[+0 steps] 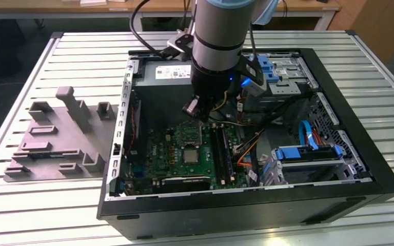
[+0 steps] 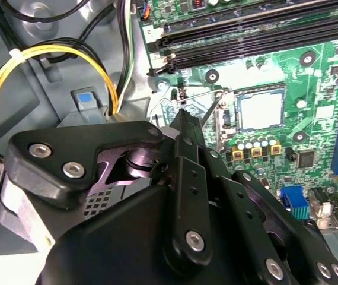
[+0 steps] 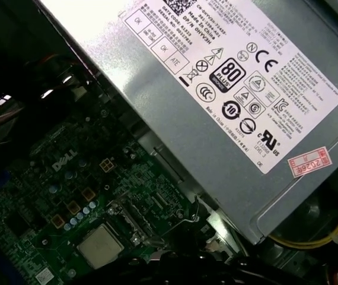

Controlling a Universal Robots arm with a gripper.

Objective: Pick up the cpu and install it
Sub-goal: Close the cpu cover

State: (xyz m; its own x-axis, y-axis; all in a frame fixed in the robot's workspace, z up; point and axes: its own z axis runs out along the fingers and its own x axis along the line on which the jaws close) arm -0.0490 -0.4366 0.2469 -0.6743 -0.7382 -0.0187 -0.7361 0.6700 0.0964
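The gripper (image 2: pixel 184 122), its black fingers pressed together on nothing, hangs inside the open computer case (image 1: pixel 361 169) above the motherboard (image 1: pixel 176 154), with the cpu (image 2: pixel 261 110) seated in its socket just beyond the fingertips.

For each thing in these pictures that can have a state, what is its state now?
cpu: lying flat on the motherboard, not held.
socket frame: swung open beside the cpu.
computer case: lying on its side, side panel off, inside exposed.
memory slots: one holds a memory module.
gripper: over the motherboard near the socket, holding nothing that I can see; shut.
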